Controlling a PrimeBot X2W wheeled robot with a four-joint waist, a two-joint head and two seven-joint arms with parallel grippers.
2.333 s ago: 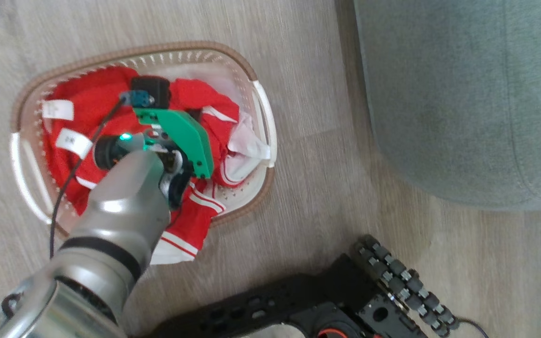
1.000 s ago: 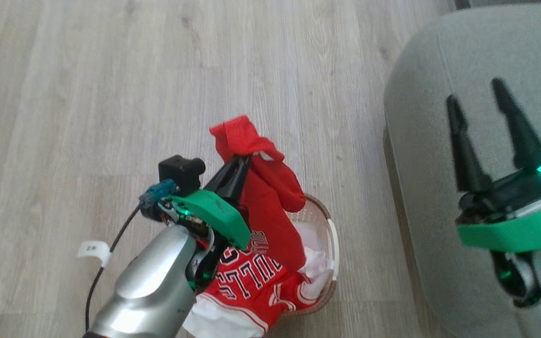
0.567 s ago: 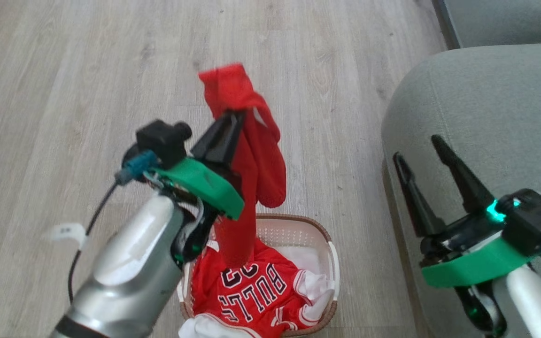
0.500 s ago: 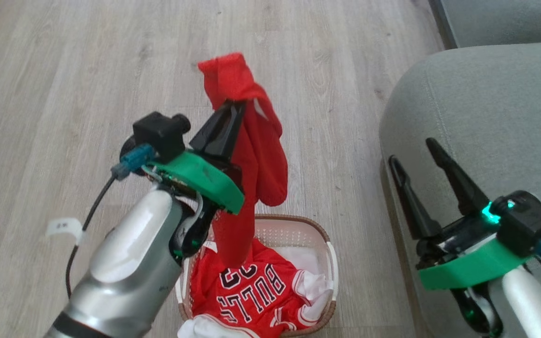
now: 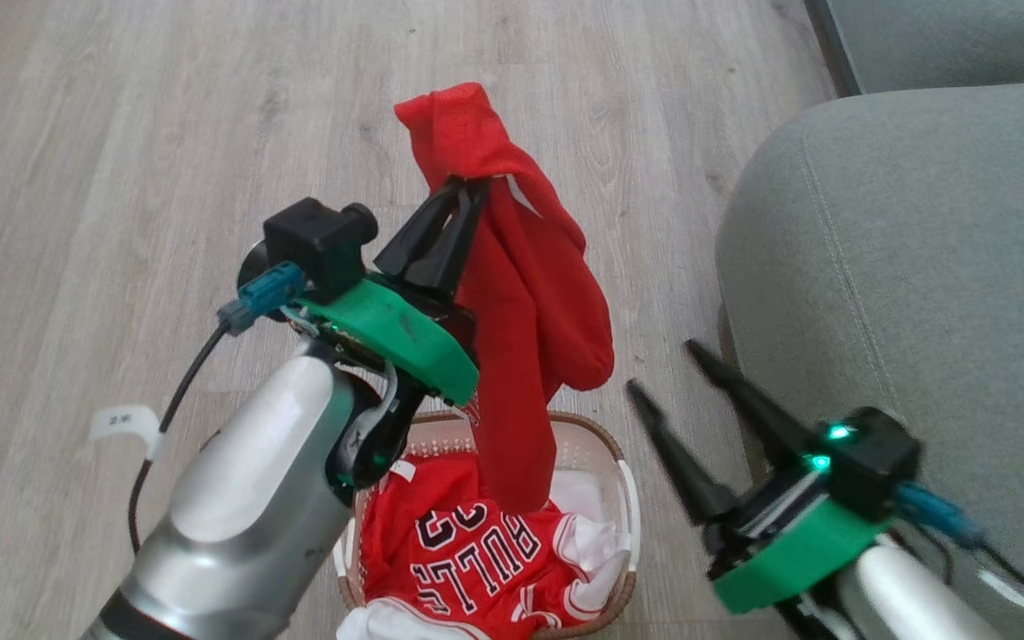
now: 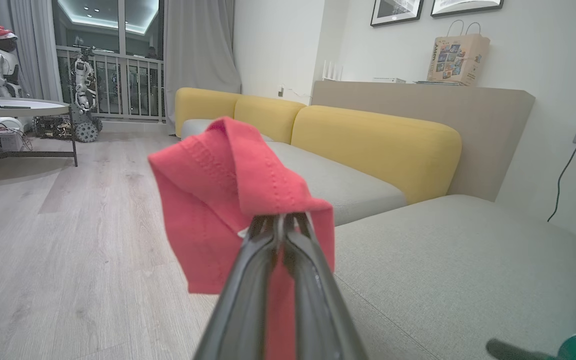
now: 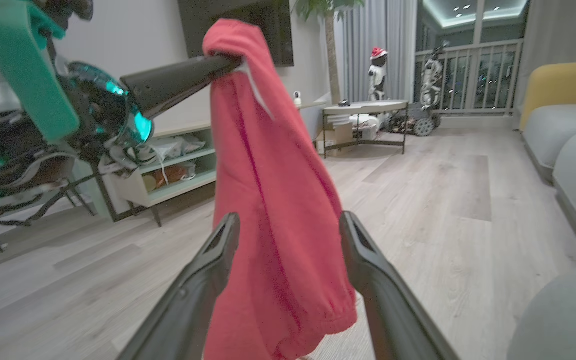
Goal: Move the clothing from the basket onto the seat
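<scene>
My left gripper (image 5: 463, 191) is shut on a plain red garment (image 5: 521, 302) and holds it up above the basket (image 5: 605, 442), with the cloth hanging down to the rim. A red "BULLS" jersey (image 5: 468, 542) and white cloth lie in the basket. In the left wrist view the pinched fold (image 6: 228, 185) drapes over the shut tips (image 6: 279, 220). My right gripper (image 5: 663, 366) is open, pointing at the hanging garment from its right and not touching it. The right wrist view shows the garment (image 7: 268, 200) framed beyond the open fingers (image 7: 289, 217). The grey-green seat (image 5: 903, 267) is at the right.
Pale wood floor (image 5: 121, 133) surrounds the basket. The left arm's cable carries a white tag (image 5: 125, 422). Yellow sofa backs (image 6: 373, 145) stand behind the seat cushions. A round table (image 7: 363, 107), a low shelf unit (image 7: 178, 170) and other robots stand farther off.
My left gripper has lifted the red garment higher, clear of the basket. My right gripper has swung left from over the seat towards the hanging cloth. The head camera has tilted up.
</scene>
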